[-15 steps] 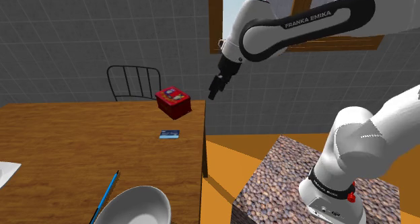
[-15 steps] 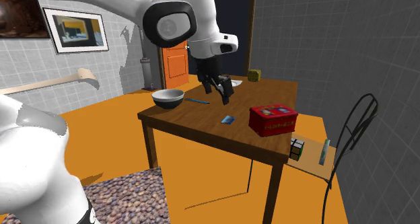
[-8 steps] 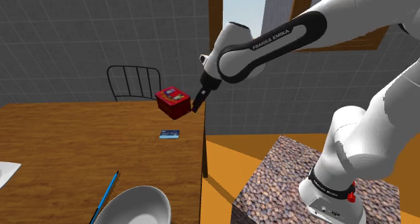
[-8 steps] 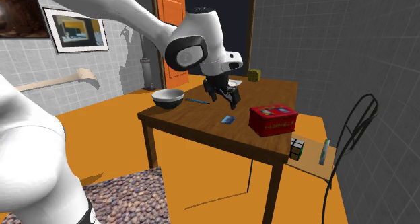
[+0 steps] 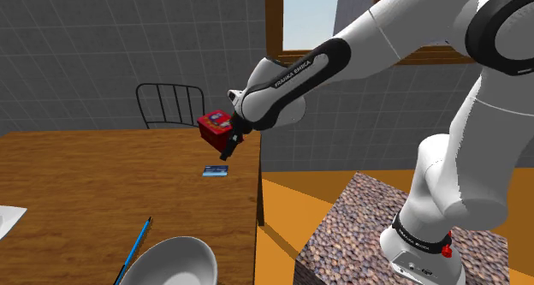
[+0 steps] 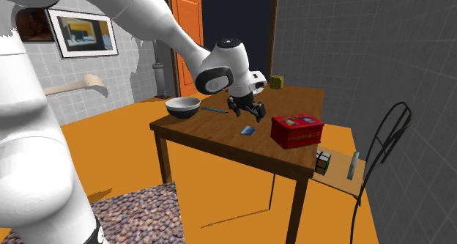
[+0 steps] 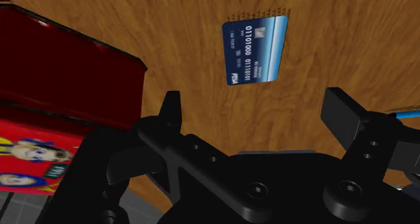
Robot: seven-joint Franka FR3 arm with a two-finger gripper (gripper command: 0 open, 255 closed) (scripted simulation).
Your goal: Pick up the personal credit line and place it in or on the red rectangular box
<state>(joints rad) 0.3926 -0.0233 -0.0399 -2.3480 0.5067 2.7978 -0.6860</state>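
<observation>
A blue bank card point(image 7: 256, 51) lies flat on the wooden table point(image 5: 86, 181), near its edge; it is also seen as a small blue card point(image 5: 216, 170) point(image 6: 248, 130). A red rectangular box point(image 5: 214, 127) point(image 6: 296, 130) point(image 7: 64, 78) with a picture on its lid stands just beyond the card. My black gripper point(image 5: 228, 146) point(image 6: 250, 115) point(image 7: 256, 115) hangs open a little above the table, over the card and close beside the box. Its fingers point(image 7: 171, 114) stand wide apart with nothing between them.
A white bowl point(image 5: 167, 262) point(image 6: 183, 106) and a blue pen point(image 5: 133, 247) lie towards the table's other end. A black wire chair point(image 5: 169, 103) point(image 6: 381, 154) stands behind the box, with a puzzle cube point(image 6: 323, 162) on its seat. My stand point(image 5: 376, 232) is beside the table.
The arm has swung down and towards the table. The gripper has dropped from higher up, off to one side of the box, to just above the card. Card and box have not moved.
</observation>
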